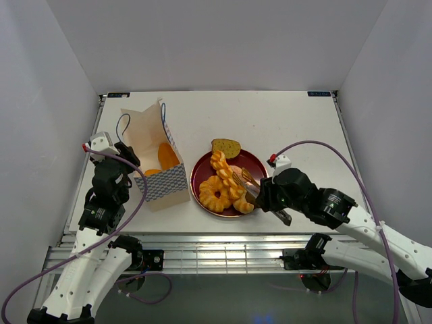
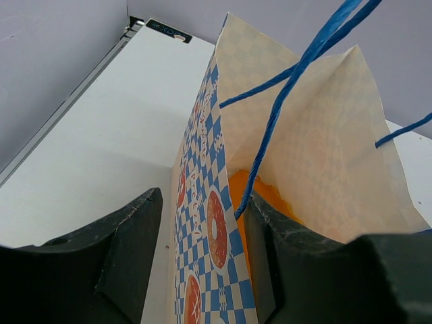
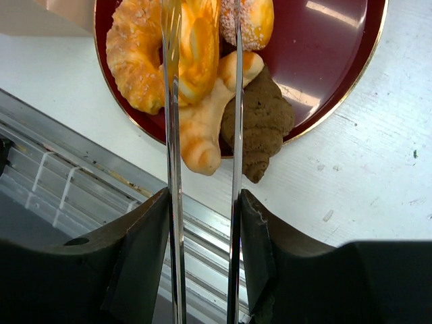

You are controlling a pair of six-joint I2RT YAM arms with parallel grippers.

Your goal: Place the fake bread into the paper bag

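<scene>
Top external view: the paper bag stands upright at the left of the table, with two orange pieces inside. Most of the fake bread is heaped on the dark-red plate just beside it. The left gripper is part open around the bag's left-hand wall, paper between its fingers. The right gripper clamps a pair of metal tongs, whose blades straddle a pale twisted braid at the plate's near rim. Whether they squeeze it is unclear, since the tips are cut off.
</scene>
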